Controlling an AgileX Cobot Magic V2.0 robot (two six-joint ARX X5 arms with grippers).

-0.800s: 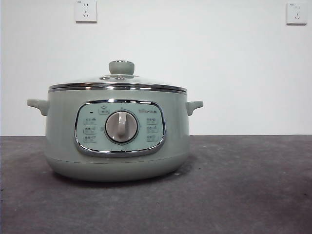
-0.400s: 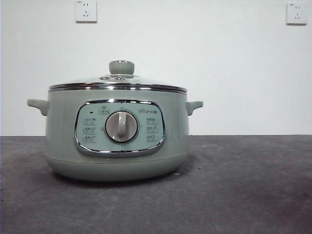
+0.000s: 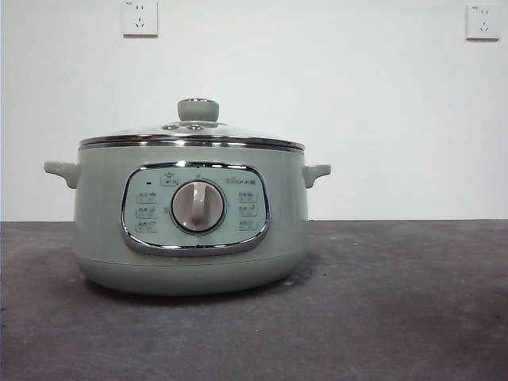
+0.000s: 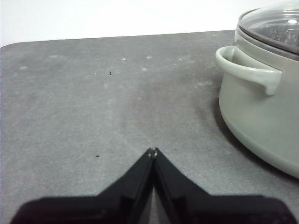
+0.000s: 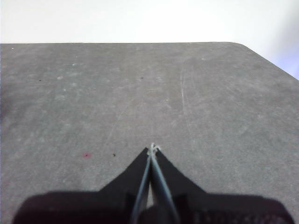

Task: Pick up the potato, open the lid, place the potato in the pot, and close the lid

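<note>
We see the pot (image 3: 190, 226) left of centre, the lid (image 3: 190, 133) seated on it. Our left gripper (image 4: 153, 151) and right gripper (image 5: 153, 148) hang over bare table (image 5: 140, 93), jaws pressed together, holding nothing; no potato shows, so it is probably already inside.

A plain white wall (image 3: 381, 119) fills the back, evenly lit. Two white sockets sit high up, one at the left (image 3: 140, 17), one at the far right (image 3: 482, 21). Below, a dark grey, scuffed tabletop (image 3: 397, 302) with pale specks.

The pot's (image 3: 190, 214) control panel (image 3: 195, 209) had small signs and a brand mark, all too tiny to read.
</note>
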